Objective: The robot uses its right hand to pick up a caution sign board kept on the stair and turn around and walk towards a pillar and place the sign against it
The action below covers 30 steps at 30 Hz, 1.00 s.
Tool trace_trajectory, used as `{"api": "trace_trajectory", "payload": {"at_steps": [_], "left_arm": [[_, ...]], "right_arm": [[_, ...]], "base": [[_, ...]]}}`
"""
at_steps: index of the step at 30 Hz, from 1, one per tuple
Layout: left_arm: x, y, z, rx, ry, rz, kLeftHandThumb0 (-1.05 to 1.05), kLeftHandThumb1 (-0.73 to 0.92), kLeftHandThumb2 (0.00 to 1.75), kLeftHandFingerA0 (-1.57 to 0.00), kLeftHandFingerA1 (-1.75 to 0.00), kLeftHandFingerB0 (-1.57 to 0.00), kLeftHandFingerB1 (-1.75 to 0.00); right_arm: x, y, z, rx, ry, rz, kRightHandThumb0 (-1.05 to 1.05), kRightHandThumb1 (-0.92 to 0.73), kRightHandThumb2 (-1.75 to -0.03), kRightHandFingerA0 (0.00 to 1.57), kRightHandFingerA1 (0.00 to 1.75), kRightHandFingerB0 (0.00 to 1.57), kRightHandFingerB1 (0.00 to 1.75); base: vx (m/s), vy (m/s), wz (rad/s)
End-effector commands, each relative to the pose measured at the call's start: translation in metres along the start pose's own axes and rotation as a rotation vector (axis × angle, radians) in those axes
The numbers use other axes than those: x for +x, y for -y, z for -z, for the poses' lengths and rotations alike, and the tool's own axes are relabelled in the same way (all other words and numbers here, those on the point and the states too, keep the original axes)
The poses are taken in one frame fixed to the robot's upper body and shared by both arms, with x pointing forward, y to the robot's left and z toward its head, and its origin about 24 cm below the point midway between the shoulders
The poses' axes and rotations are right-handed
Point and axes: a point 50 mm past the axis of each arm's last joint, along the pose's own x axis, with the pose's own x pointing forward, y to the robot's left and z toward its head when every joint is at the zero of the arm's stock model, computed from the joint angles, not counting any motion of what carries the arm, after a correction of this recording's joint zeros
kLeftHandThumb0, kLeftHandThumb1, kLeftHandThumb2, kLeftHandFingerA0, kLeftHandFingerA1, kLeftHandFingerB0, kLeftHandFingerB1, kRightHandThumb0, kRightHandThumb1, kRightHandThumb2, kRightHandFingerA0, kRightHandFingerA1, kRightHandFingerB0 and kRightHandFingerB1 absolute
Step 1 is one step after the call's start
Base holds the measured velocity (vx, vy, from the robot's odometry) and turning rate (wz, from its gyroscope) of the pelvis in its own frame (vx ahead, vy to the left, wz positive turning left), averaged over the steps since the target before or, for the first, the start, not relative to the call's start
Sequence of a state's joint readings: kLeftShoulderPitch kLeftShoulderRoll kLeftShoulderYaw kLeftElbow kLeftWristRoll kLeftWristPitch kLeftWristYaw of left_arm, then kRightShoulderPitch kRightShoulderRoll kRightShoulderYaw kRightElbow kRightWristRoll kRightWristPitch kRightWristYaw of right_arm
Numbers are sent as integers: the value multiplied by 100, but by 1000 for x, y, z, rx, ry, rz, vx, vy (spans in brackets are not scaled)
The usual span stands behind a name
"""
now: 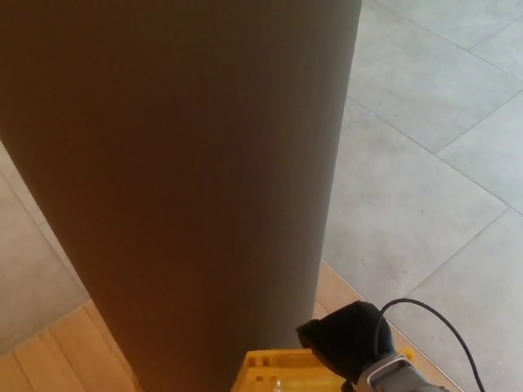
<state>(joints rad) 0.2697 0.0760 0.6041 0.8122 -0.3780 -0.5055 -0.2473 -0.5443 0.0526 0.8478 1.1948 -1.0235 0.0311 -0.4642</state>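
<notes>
The robot's right hand [347, 340] grips the top of a yellow caution sign [282, 374] beside a broad brown pillar [180, 180], above grey floor tiles [425, 163].

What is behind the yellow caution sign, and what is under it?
Behind the yellow caution sign stands the brown pillar. The right hand grips its top. What lies under it is outside the picture.

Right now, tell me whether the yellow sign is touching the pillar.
Cannot tell. In the head view the yellow sign meets the pillar at its edge, but no contact or gap shows plainly.
</notes>
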Motion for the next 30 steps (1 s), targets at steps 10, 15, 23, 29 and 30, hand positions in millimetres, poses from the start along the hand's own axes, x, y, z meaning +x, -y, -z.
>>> {"api": "trace_trajectory", "payload": {"at_steps": [10, 15, 23, 29, 30], "left_arm": [[-1, 5, -8, -41, 55, 20, -45, 30, 73, -124, -86, -103, -74], [1, 9, -13, -46, 83, 34, -47, 31, 72, -125, -88, -105, -74], [-2, 13, -15, -37, 92, 61, -48, 24, 84, -120, -98, -100, -85], [-2, 7, -17, -41, 99, 57, -49, 23, 84, -121, -100, -99, -87], [-2, 7, -17, -43, 99, 58, -51, 23, 86, -121, -102, -99, -88]], "right_arm": [[4, 3, 27, -47, -143, -185, -21, -47, -67, 90, 175, 69, 77], [7, 3, 20, -48, -139, -238, -24, -50, -67, 91, 175, 66, 77], [12, 8, 4, 76, -71, -236, -25, -52, -68, 87, 175, 71, 99], [11, 9, -1, 175, 25, -216, -26, -55, -76, 77, 150, 80, 84], [10, 9, 0, 176, 27, -215, -25, -54, -77, 77, 152, 80, 84]], "base": [[0, 0, 0], [0, 0, 0], [0, 0, 0], [0, 0, 0], [0, 0, 0]]}}
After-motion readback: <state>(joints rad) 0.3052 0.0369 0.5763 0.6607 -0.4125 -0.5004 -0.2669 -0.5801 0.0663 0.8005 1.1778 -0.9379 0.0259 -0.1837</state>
